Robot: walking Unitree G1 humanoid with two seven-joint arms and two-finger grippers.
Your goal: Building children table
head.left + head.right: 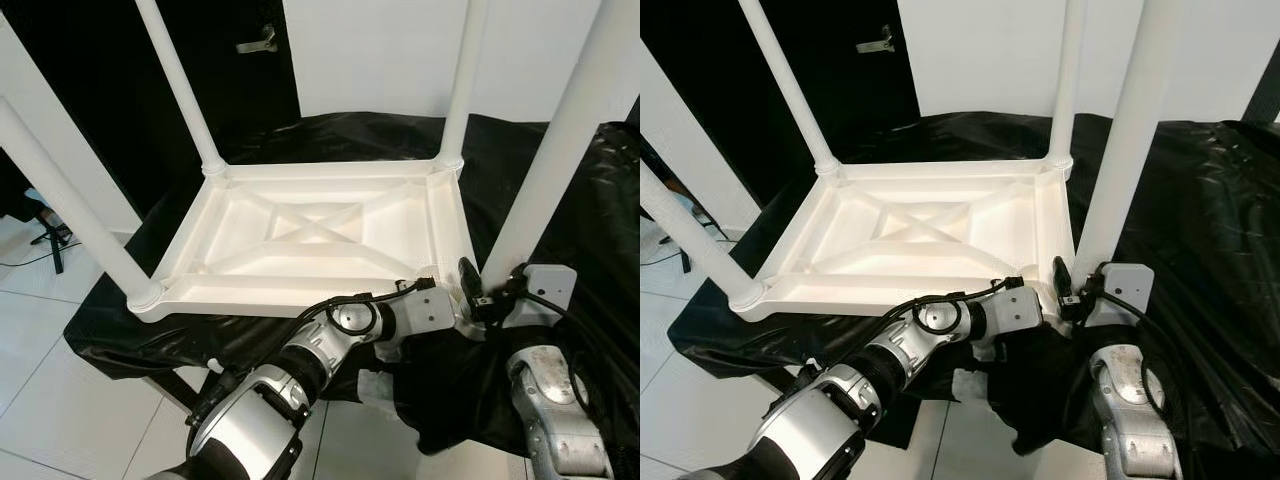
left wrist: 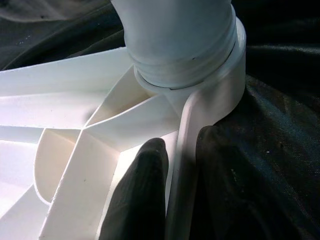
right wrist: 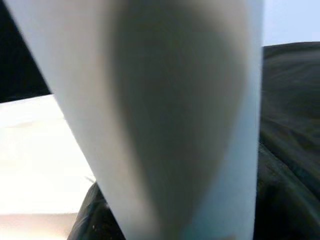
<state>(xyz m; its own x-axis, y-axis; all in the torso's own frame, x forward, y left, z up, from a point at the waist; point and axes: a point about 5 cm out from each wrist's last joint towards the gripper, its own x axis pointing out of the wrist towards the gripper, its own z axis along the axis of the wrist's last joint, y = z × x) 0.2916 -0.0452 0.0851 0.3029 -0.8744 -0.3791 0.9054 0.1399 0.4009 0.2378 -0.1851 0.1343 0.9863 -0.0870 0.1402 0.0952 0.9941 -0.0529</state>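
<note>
Black plastic sheeting [image 1: 560, 190] covers the work surface in front of me, with pale floor tiles [image 1: 60, 400] below and a white wall [image 1: 380, 50] behind. From the head cameras I see the white plastic children's table top [image 1: 310, 235] lying upside down on the sheeting, its ribbed underside facing up with a cross brace in the middle. Four round white plastic legs stand up from its corners; the near right leg [image 1: 555, 140] rises steeply past the camera. My left arm reaches across below the near edge, and the left gripper [image 1: 450, 300] sits at the near right corner of the top. The right gripper [image 1: 490, 285] is just beside it, at the base of that leg.

Left wrist view: the black fingers [image 2: 140, 195] are clamped on the table top's thin side wall [image 2: 182, 165], one inside, one outside, right below the threaded socket [image 2: 200, 70] where the leg enters.

Right wrist view: the white leg [image 3: 175, 115] stands close and blurred against the lens; I cannot tell how the right fingers stand
</note>
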